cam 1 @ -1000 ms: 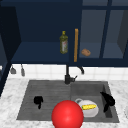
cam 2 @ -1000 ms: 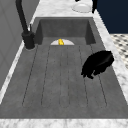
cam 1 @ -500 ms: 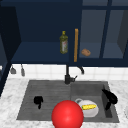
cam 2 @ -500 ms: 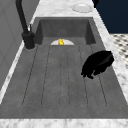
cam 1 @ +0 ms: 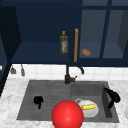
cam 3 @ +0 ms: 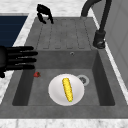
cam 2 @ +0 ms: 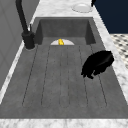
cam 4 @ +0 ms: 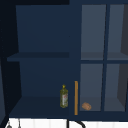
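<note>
Honestly hardly any change across these frames except for the right hand. The right hand (cam 1: 112, 96) by the sink basin's right wall has visibly shifted right and a little toward the back. The left hand (cam 1: 38, 100) over the drainboard (cam 1: 47, 90) hasn't visibly moved.

corn (cam 3: 67, 89) on plate (cam 3: 55, 93) in sink basin (cam 3: 100, 82), faucet (cam 3: 100, 37) behind

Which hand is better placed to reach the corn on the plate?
Probably the right hand: it hovers open at the basin's right edge, beside the plate holding the corn. The left hand hangs curled over the drainboard.
</note>
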Robot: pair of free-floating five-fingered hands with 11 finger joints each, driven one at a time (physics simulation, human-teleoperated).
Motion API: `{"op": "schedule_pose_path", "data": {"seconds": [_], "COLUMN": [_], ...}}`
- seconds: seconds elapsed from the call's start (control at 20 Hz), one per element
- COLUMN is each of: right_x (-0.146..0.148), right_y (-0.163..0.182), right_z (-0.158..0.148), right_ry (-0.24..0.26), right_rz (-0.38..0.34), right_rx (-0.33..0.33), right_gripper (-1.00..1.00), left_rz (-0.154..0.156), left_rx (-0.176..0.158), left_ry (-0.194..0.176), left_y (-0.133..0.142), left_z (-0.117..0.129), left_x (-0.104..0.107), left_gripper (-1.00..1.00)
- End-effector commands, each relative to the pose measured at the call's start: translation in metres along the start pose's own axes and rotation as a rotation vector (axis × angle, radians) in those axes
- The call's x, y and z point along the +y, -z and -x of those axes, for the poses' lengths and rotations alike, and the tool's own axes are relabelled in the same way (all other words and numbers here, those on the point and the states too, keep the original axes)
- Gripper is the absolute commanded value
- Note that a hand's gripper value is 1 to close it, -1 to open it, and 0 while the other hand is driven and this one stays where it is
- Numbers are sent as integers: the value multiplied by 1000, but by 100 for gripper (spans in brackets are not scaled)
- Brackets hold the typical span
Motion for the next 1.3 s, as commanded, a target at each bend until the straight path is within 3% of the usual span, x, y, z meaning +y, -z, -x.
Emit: {"op": "schedule_pose_path", "data": {"seconds": [0.0, 0.15, 0.7, 1.25], "right_x": [4, 7, 76, 158], "right_y": [13, 7, -25, -57], "right_z": [7, 8, -12, -35], "right_ry": [2, -2, -147, -126], "right_rz": [-7, 9, 144, 172], "right_rx": [3, 6, 17, 75], "right_gripper": [-100, -100, -100, -100], "left_rz": [0, 0, 0, 0], "left_rx": [0, 0, 0, 0], "left_ry": [0, 0, 0, 0], "left_y": [0, 0, 0, 0], "left_z": [0, 0, 0, 0], "left_x": [0, 0, 0, 0], "left_gripper": [0, 0, 0, 0]}}
